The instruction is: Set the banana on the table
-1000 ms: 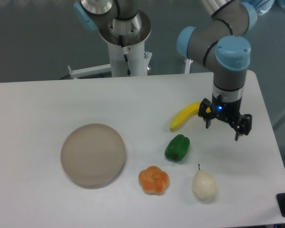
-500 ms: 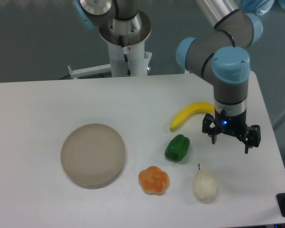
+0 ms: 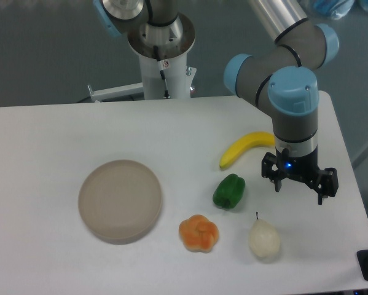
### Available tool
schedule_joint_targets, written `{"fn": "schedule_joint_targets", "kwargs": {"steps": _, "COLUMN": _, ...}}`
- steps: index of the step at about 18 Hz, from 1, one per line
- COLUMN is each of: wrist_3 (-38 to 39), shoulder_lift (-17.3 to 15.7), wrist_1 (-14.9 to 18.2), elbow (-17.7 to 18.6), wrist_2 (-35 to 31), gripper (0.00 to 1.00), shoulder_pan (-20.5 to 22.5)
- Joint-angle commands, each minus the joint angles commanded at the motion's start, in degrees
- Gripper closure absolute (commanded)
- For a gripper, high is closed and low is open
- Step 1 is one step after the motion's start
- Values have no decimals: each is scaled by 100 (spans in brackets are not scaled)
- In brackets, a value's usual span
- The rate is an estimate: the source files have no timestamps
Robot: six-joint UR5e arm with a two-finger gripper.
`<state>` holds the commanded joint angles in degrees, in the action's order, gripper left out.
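Note:
The bright yellow banana [image 3: 244, 149] lies flat on the white table [image 3: 48, 141], right of centre, curving up toward the right. My gripper [image 3: 299, 190] hangs just right of and below the banana's right tip, apart from it. Its two fingers are spread wide and hold nothing, so it is open.
A green pepper [image 3: 229, 191] sits just below the banana. A pale pear [image 3: 263, 239] and an orange pastry-like toy [image 3: 198, 233] lie near the front. A round beige plate [image 3: 120, 200] rests at left centre. The table's right edge runs close to the gripper.
The gripper has drawn away from the banana's right end, moving toward the front of the table. The banana stays lying on the table.

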<state>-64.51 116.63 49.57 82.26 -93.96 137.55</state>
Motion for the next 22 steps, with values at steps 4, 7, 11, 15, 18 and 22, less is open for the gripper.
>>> {"fn": "schedule_joint_targets", "kwargs": {"steps": 4, "wrist_3": -9, "shoulder_lift": 26, "wrist_1": -9, "elbow": -9, "wrist_2": 26, "gripper": 0, "shoulder_pan": 18}}
{"fn": "schedule_joint_targets", "kwargs": {"steps": 7, "wrist_3": -26, "shoulder_lift": 26, "wrist_1": -26, "elbow": -9, "wrist_2": 18, "gripper": 0, "shoulder_pan": 18}}
{"fn": "schedule_joint_targets", "kwargs": {"steps": 11, "wrist_3": -35, "shoulder_lift": 35, "wrist_1": -44, "elbow": 0, "wrist_2": 18, "gripper": 0, "shoulder_pan": 9}}
{"fn": "schedule_joint_targets", "kwargs": {"steps": 15, "wrist_3": -70, "shoulder_lift": 184, "wrist_1": -44, "elbow": -131, "wrist_2": -35, "gripper": 0, "shoulder_pan": -79}}
{"fn": "schedule_joint_targets", "kwargs": {"steps": 18, "wrist_3": -97, "shoulder_lift": 342, "wrist_1": -18, "elbow": -272, "wrist_2": -61, "gripper": 0, "shoulder_pan": -193}}
{"fn": "schedule_joint_targets", "kwargs": {"steps": 22, "wrist_3": -105, "shoulder_lift": 589, "wrist_1": 17, "elbow": -527, "wrist_2": -465, "gripper": 0, "shoulder_pan": -342}}
